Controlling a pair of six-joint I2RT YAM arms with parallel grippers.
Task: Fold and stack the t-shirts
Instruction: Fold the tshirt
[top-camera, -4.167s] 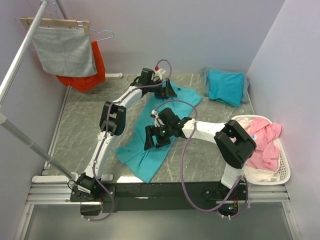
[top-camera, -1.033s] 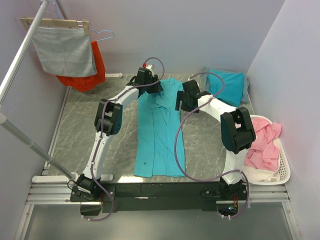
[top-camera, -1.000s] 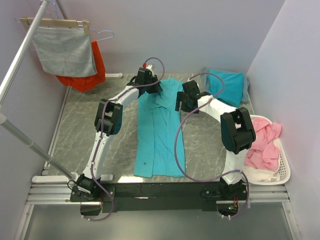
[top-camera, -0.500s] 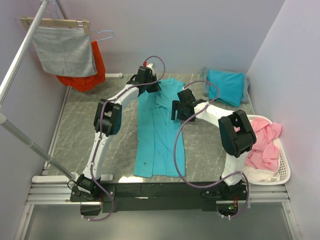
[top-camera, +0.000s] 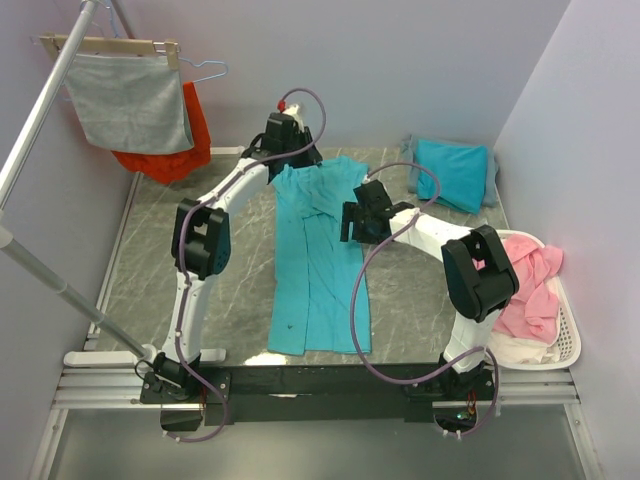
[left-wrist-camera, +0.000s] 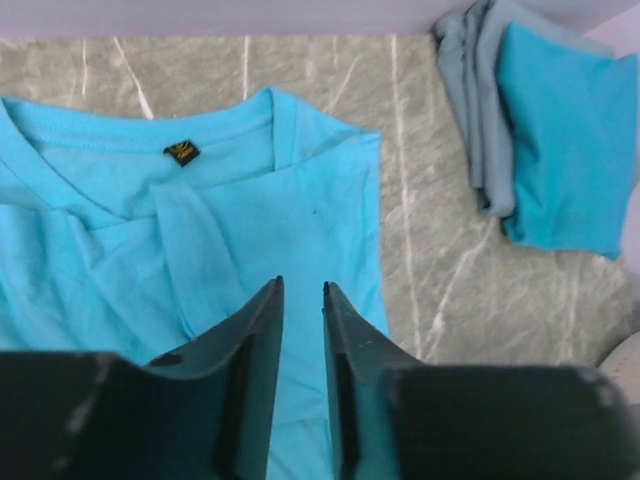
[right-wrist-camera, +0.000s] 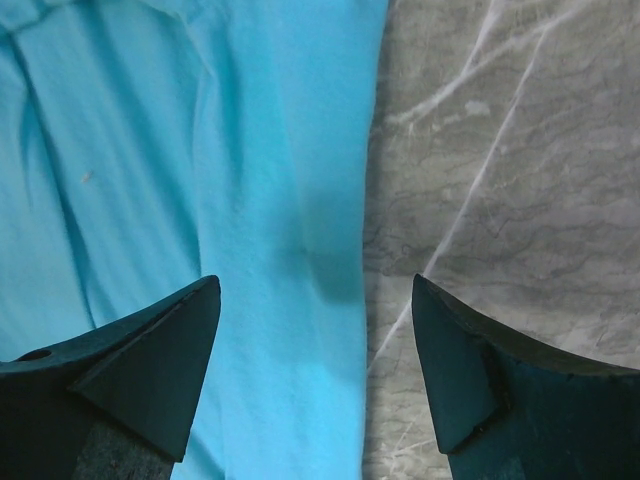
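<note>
my left gripper (left-wrist-camera: 300, 285) has its two fingers (left-wrist-camera: 258, 350) drawn close, with only a narrow slit between them. nothing is caught in that slit; i see teal cloth through it, lying below. in the top view this gripper (top-camera: 290, 150) hangs at the far end of the table (top-camera: 170, 230), over the neck end of the spread t-shirt (top-camera: 315, 270).

beneath it the t-shirt (left-wrist-camera: 250, 220) lies flat, its neckline towards the far wall, with a small dark label (left-wrist-camera: 181, 152) inside the neck. part of the cloth is folded over onto the body.

my right gripper (right-wrist-camera: 315, 285) is spread wide and has hold of nothing. one finger is over the t-shirt (right-wrist-camera: 150, 150), the other over bare grey marble, so the garment's right edge runs between them. from above, this gripper (top-camera: 352, 222) sits at the right side of the shirt, near its upper half.

the shirt stretches as a long narrow shape from the far end towards the arm bases.

well off to the right at the far corner sits a folded t-shirt (top-camera: 455, 172), also teal, resting on a folded grey cloth (left-wrist-camera: 475, 90).

a white basket (top-camera: 565, 340) holding pink clothes (top-camera: 525, 280) stands at the right edge. at the far left a grey towel (top-camera: 130, 100) and an orange-red garment (top-camera: 190, 140) hang from hangers.
</note>
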